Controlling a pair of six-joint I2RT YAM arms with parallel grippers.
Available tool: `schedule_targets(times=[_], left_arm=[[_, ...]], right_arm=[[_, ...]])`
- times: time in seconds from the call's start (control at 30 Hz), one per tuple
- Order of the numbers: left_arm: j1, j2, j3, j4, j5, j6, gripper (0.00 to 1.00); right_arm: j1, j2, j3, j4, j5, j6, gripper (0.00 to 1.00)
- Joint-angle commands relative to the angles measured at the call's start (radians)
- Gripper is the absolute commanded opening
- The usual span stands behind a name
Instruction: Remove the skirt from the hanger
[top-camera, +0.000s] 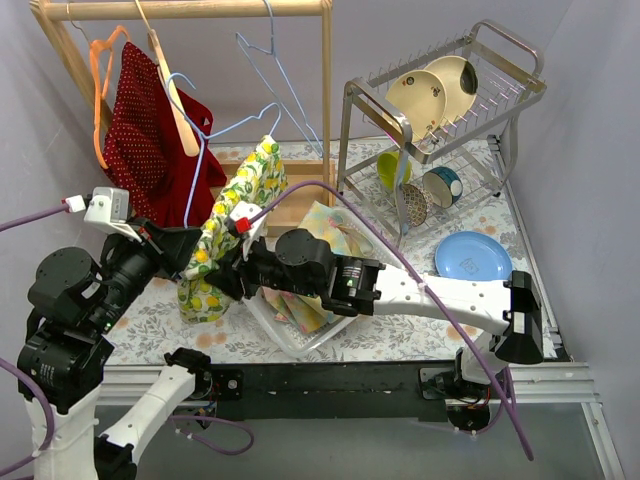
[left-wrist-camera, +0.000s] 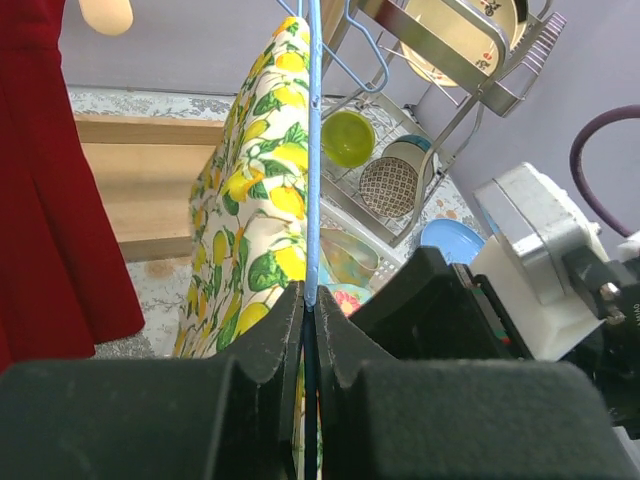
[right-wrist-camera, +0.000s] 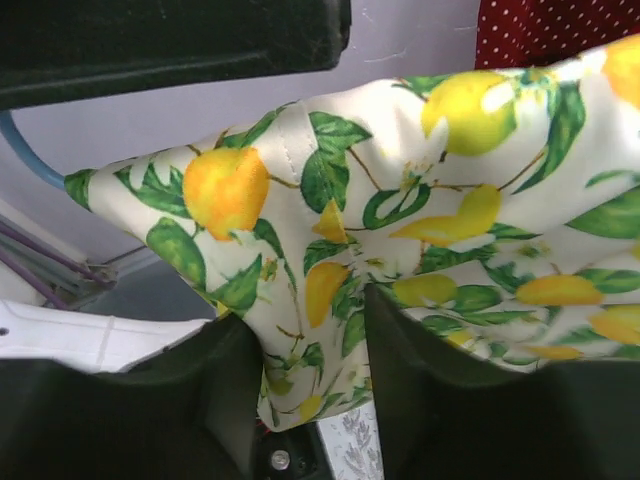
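Observation:
The skirt (top-camera: 243, 205) is white with a yellow lemon and green leaf print, and it hangs over a light blue wire hanger (top-camera: 193, 150) in front of the clothes rack. My left gripper (top-camera: 188, 250) is shut on the hanger's lower wire. The left wrist view shows the blue wire (left-wrist-camera: 314, 150) pinched between the jaws of my left gripper (left-wrist-camera: 310, 300), with the skirt (left-wrist-camera: 262, 200) draped to its left. My right gripper (top-camera: 226, 276) is closing on the skirt's lower part. In the right wrist view the lemon fabric (right-wrist-camera: 400, 200) is bunched between the jaws of my right gripper (right-wrist-camera: 305, 322).
A wooden clothes rack (top-camera: 190, 9) holds a red dress (top-camera: 150, 130) on a wooden hanger, an orange hanger (top-camera: 100, 90) and another blue wire hanger (top-camera: 272, 50). A dish rack (top-camera: 440, 110) with bowls and cups stands at the right. A blue plate (top-camera: 472, 256) and a white tray (top-camera: 290, 335) lie on the table.

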Motion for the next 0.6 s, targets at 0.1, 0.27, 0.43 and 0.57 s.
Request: schedule_targets(times=[0.1,0.27,0.43,0.57], left_arm=[[-0.003,-0.025,-0.007,0.056,-0.018,-0.002,0.0],[-0.003,-0.034,-0.018,0.048,-0.073,0.019,0.0],[-0.003,-0.019,-0.01,0.045,-0.11,0.039,0.0],[-0.003,-0.038,-0.032,0.064,-0.141,0.041,0.0]], right_arm=[[0.008,-0.066,-0.009,0.048,0.1,-0.012,0.01],[0.008,-0.279,-0.195,0.058,0.148,-0.047,0.01],[0.008,-0.514,-0.33,-0.08,0.238,-0.142,0.01],[0.008,-0.671,-0.379,-0.212,0.358,-0.148,0.01]])
